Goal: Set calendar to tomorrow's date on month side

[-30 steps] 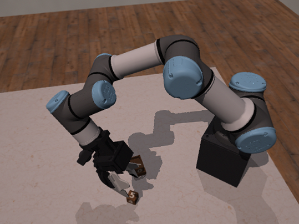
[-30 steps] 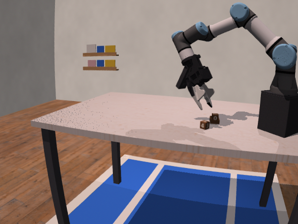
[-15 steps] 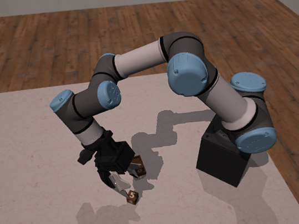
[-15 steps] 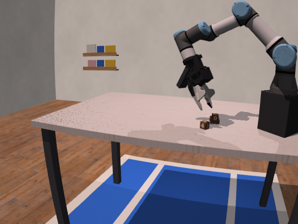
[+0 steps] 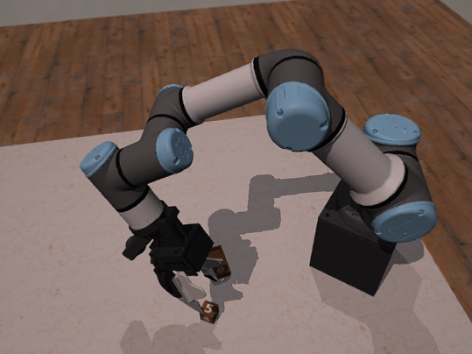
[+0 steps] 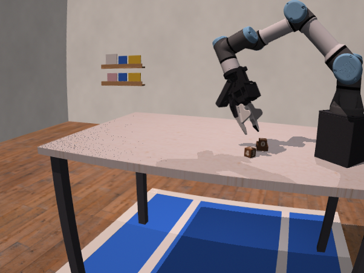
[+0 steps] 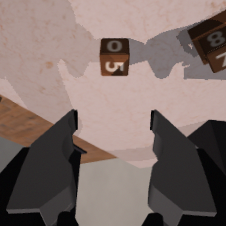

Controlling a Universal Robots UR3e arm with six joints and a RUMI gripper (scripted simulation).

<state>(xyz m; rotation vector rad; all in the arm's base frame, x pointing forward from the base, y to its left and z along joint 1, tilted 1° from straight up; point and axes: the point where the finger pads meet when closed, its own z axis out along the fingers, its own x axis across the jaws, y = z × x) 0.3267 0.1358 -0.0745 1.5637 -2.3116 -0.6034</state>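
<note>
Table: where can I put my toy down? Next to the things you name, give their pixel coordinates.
Try the wide part of the table (image 5: 70, 300) (image 6: 169, 133) left of the jaws (image 5: 209, 286) (image 6: 252, 133) in the top view. It's crowded around the loose cube (image 5: 209, 312) (image 6: 250, 152) (image 7: 114, 56) and the tray (image 5: 228, 268) (image 6: 262, 148) (image 7: 199, 46).

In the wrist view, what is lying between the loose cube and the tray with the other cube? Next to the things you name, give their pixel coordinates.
Only bare, shadowed tabletop (image 7: 150, 52) shows there in the wrist view.
</note>
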